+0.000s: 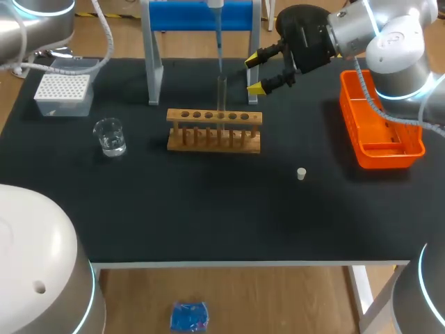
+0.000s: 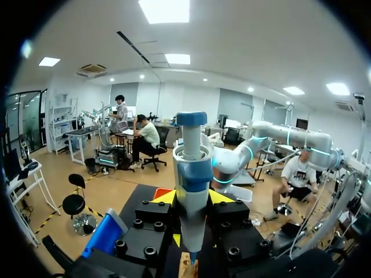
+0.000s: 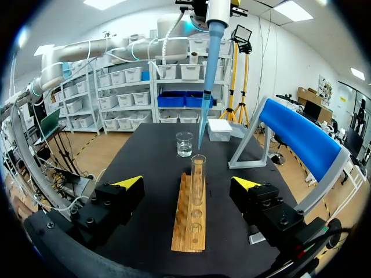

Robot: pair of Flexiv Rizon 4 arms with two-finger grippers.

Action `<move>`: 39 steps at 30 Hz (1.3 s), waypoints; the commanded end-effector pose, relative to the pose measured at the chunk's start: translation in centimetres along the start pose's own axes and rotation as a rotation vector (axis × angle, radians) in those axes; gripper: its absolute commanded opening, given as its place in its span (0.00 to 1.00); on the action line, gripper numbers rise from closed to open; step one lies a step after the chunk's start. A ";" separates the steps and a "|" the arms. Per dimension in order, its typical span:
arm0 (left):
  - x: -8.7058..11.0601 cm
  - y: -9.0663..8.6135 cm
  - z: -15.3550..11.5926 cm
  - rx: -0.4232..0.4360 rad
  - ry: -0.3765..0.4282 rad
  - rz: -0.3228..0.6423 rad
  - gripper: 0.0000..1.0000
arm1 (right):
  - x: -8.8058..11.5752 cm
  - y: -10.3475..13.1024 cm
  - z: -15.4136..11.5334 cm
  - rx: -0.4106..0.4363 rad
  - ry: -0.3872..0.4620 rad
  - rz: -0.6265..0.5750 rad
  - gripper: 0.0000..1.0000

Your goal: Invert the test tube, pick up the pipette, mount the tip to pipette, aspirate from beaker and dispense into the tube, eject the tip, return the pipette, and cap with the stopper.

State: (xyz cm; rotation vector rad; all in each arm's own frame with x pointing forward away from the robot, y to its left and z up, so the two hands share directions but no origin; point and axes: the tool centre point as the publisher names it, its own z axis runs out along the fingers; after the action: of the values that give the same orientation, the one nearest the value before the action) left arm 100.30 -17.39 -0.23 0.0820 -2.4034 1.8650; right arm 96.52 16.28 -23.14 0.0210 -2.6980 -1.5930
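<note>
A black worktop (image 1: 208, 209) carries a wooden rack (image 1: 214, 130), and the test tube (image 3: 198, 178) stands upright in one of its holes, mouth up, just ahead of the right pincer (image 3: 188, 183) and in line with the gap between its fingers. That pincer is spread wide, with neither yellow end touching the glass. The pipette (image 2: 192, 174) is clamped in the left pincer (image 2: 192, 200), a yellow end pressed to each side of its body. Its blue tip (image 3: 203, 116) hangs point-down just above the tube's mouth, so this looks like the dispensing step. The likeliest fault, I judge, is a point set slightly off the narrow opening: liquid would then run down the outside or onto the rack. Lowering crookedly could also knock the rim and tilt the tube. The right pincer sits near enough that a small sideways drift might nudge the glass. The left arm (image 1: 28, 21) enters from its corner and holds the pipette vertical. The right arm (image 1: 389, 42) reaches in with its wrist turned level, fingers aimed sideways at the tube. Beyond the tube from the right pincer stand the beaker (image 3: 184, 143) and tip box (image 3: 220, 128). The stopper (image 1: 301, 173) lies loose, well apart from both pincers, near an orange basket (image 1: 379, 129).
</note>
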 end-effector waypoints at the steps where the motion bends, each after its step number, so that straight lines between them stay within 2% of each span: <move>1: -0.1 0.0 0.2 0.004 -0.002 0.000 0.00 | 0.0 0.0 0.0 0.000 0.002 0.000 1.00; 33: -0.4 2.3 0.8 0.013 -0.002 -0.040 0.00 | 0.0 0.0 0.0 0.000 0.002 0.000 1.00; 39: -0.3 2.1 0.5 0.026 -0.010 -0.030 0.00 | 0.0 0.0 0.0 0.000 0.002 0.000 1.00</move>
State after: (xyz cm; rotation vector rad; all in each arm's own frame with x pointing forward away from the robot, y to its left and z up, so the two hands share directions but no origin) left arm 100.71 -17.43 -2.12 0.1276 -2.3699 1.8732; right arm 96.52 16.28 -23.14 0.0210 -2.6980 -1.5930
